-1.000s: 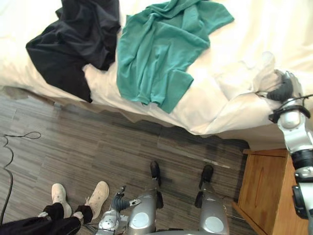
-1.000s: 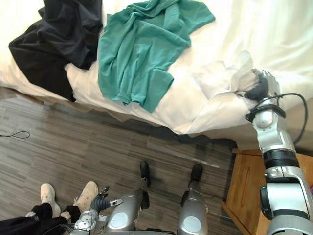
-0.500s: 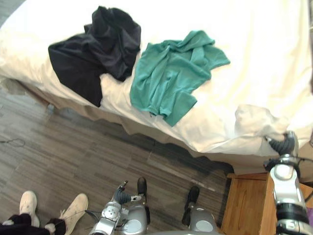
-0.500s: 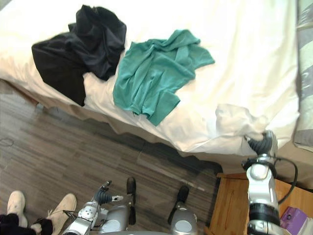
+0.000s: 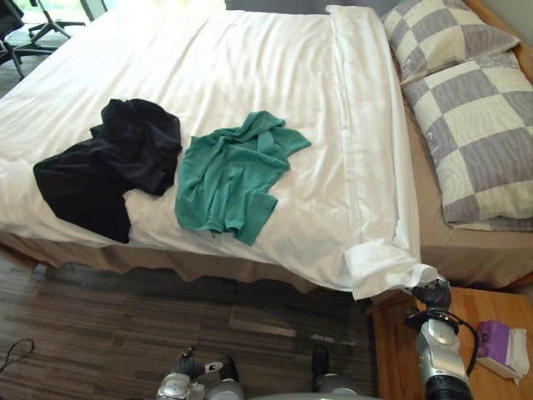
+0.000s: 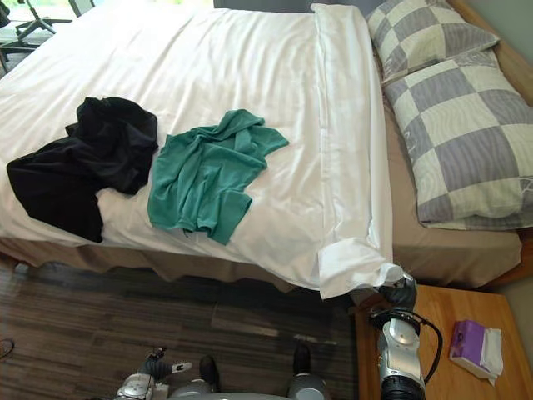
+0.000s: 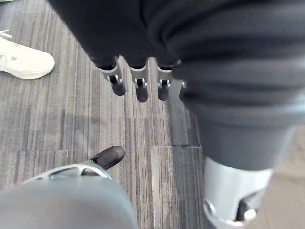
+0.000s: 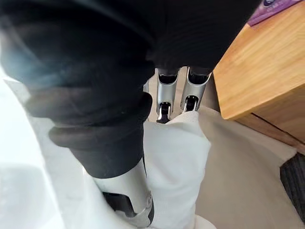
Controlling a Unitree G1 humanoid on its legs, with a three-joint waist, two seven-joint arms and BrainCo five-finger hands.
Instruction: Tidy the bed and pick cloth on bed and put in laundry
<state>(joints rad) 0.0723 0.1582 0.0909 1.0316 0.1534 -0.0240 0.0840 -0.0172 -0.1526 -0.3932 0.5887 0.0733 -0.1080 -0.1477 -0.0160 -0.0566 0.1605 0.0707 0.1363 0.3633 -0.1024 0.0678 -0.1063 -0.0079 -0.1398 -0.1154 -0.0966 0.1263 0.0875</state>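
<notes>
Up front, right hand (image 6: 400, 292) at bed (image 5: 250, 58) near corner, fingers (image 8: 164, 93) and thumb pinching white sheet (image 5: 379, 267) corner. Green shirt (image 5: 229, 171) just beside black garment (image 5: 108, 167), both on bed. Left hand (image 7: 138, 83) over floor (image 7: 71, 119), fingers loose, straight.

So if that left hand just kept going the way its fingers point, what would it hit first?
Most likely the grey wood-look floor: the left hand hangs with fingers pointing down at it, nothing visible between. A person's white shoe lies off to one side.

R hand (image 6: 400, 293) round sheet (image 6: 356, 263); L hand (image 7: 141, 85) slack
</notes>
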